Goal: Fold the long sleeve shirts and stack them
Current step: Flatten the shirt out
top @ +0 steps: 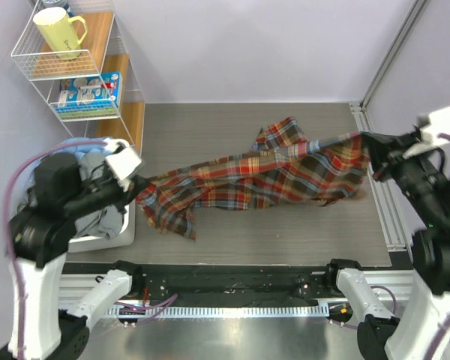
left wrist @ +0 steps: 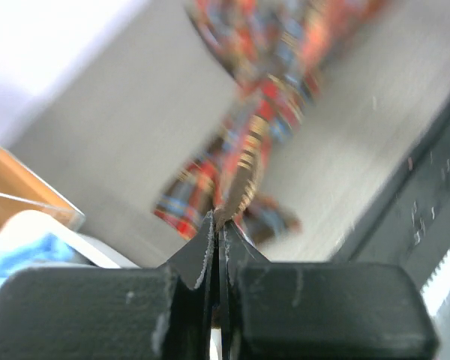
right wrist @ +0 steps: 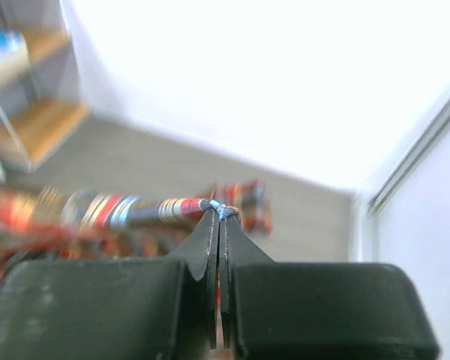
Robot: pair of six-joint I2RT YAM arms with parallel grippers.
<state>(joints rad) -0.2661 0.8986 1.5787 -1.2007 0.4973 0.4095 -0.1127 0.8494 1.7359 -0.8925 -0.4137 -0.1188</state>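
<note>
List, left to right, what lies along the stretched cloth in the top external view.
Left gripper pinching one end → plaid shirt stretched between the arms → right gripper pinching the other end.

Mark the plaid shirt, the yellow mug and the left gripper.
plaid shirt (top: 270,176), top external view, middle of the stretched cloth.
yellow mug (top: 56,36), top external view, its side wall.
left gripper (left wrist: 219,223), left wrist view, between its shut fingertips.

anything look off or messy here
The plaid shirt is stretched twisted and bunched between the left gripper and right gripper, not spread flat; a loose end droops by the left gripper.
</note>
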